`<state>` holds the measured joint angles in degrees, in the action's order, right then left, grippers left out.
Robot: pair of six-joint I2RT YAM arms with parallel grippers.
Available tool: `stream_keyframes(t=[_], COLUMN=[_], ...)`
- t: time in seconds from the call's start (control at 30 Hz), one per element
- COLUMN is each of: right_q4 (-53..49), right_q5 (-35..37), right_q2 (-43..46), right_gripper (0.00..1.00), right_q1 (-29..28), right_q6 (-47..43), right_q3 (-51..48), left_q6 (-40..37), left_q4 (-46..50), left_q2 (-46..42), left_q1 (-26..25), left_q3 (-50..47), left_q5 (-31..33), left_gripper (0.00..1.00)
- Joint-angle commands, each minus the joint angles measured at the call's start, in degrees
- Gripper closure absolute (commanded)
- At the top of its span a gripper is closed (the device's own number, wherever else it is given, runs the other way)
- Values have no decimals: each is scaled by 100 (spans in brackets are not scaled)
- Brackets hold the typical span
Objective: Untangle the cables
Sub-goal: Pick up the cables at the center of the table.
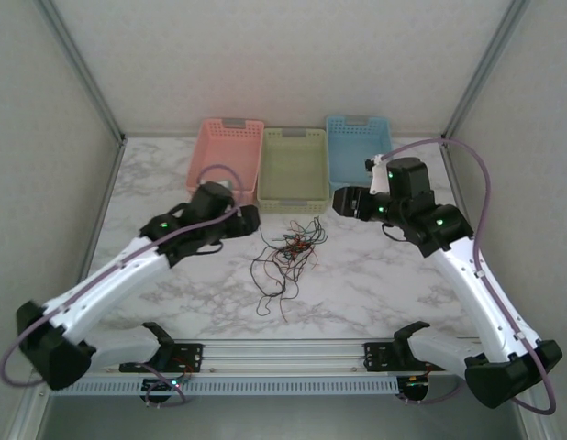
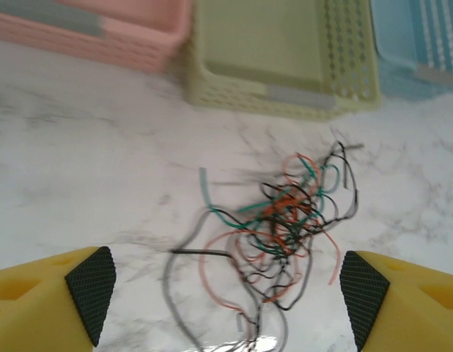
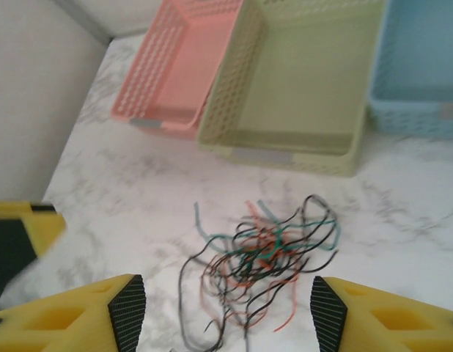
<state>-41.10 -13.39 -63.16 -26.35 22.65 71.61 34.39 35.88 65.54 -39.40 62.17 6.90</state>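
Observation:
The cables (image 1: 288, 257) lie in one tangled heap of black, red-orange, brown and teal-green wires on the marble table, just in front of the green basket. In the left wrist view the cables (image 2: 285, 227) sit ahead of my open left gripper (image 2: 225, 297), with loose ends trailing down between its wide-apart fingers. In the right wrist view the cables (image 3: 267, 257) lie ahead of my open right gripper (image 3: 228, 314), nothing held. From above, the left gripper (image 1: 250, 220) hovers left of the heap and the right gripper (image 1: 343, 202) to its upper right.
Three baskets stand in a row at the back: pink basket (image 1: 227, 158), green basket (image 1: 294, 169) and blue basket (image 1: 357, 148). Grey walls close in the table on three sides. A yellow finger of the left gripper (image 3: 21, 235) shows at the left edge of the right wrist view.

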Motion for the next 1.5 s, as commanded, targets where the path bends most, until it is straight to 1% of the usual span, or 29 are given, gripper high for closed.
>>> stream_keyframes(t=[0.0,0.17,0.27,0.3,0.33,0.4,0.47,0.53,0.63,0.73,0.83,0.97,1.17,1.33,1.47], right_q4=[-66,172,395,461,470,236,55,24,-123,-393,-678,-861,-1158,-1378,-1452], right_q5=[-782,-345,-194,-184,-78,389,598,705,828,985,1144,824,746,572,579], right_q2=[-424,-1468,-2192,-2362,-2619,-3025,-3391,-3651,-3953,-4248,-4529,-4703,-5047,-5262,-5336], right_gripper=[39,42,44,45,46,47,49,51,51,52,53,51,53,55,55], right_q1=[-435,-1936,-2605,-2752,-3016,-3455,-3778,-3870,-3860,-3862,-3864,-3865,-3866,-3865,-3866], right_q6=[-20,198,603,656,649,366,-138,-489,-1013,-1485,-1930,-2428,-2795,-2921,-2993], right_q3=[-324,-557,-661,-666,-603,-293,43,174,400,723,985,1132,1367,1581,1589], left_q6=[-310,-735,-988,-1055,-1111,-1216,-1371,-1532,-1656,-1749,-1814,-1800,-1831,-1831,-1831], left_q4=[1013,1823,2159,2209,2251,2241,2167,2073,2112,2119,1982,1859,1799,1792,1791], left_q2=[-606,-1261,-1476,-1532,-1597,-1720,-1827,-1909,-1970,-2128,-2387,-2637,-3001,-3134,-3135], left_q1=[365,459,459,459,459,459,459,459,455,459,459,459,464,457,459], left_q3=[49,764,928,905,873,787,706,611,498,265,-115,-365,-517,-548,-557], left_q5=[202,465,847,960,1033,1020,806,569,576,745,1044,1182,1271,1340,1332], left_gripper=[15,10,9,9,9,8,7,7,7,7,6,5,2,1,1])
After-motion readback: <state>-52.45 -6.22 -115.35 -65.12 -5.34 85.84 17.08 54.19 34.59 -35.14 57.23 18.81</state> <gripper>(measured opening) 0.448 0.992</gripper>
